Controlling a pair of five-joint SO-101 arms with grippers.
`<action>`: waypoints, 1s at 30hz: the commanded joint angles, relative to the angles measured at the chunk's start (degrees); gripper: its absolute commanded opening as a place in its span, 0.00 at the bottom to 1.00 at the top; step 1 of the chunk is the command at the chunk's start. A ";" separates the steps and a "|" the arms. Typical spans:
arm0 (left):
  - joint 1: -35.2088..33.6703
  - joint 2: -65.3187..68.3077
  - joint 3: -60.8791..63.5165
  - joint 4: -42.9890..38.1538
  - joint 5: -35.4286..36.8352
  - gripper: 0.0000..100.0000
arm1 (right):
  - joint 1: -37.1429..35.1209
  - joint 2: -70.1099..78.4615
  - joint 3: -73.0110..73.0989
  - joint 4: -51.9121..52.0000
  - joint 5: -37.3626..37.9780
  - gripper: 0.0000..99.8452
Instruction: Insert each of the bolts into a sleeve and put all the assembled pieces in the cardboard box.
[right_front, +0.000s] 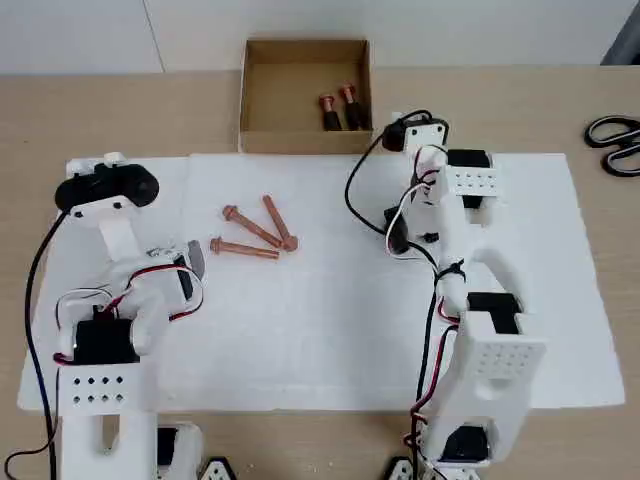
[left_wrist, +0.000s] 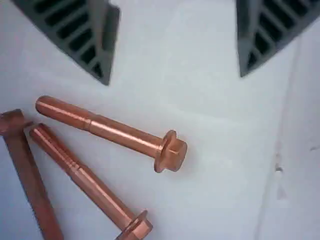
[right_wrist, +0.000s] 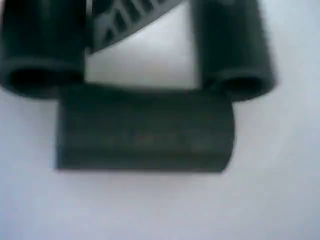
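White sheet (right_front: 330, 340), perhaps foam, under bolts (right_front: 245, 249)

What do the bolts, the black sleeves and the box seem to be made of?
Bolts: probably metal with a glossy, copper-coloured finish; bright highlights run along the smooth shafts and hex heads.
Sleeves: matte black, perhaps rubber or plastic; they show no shine, so the look leaves it open.
Box: brown cardboard, dull, with thin flat walls.

Black-handled scissors (right_front: 615, 143) lie on the wooden table (right_front: 100, 110), just beyond the white foam sheet's (right_front: 330, 330) far right corner.
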 joint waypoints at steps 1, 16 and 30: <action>0.18 -0.62 -0.66 0.09 -0.44 0.16 | 0.40 0.13 -0.26 -0.84 0.18 0.13; 0.18 -0.62 -0.66 0.09 -0.44 0.16 | 0.40 2.07 -0.26 -1.54 0.26 0.00; 0.35 -0.18 -0.84 0.18 -0.44 0.16 | 0.13 -4.70 -16.44 18.68 0.09 0.00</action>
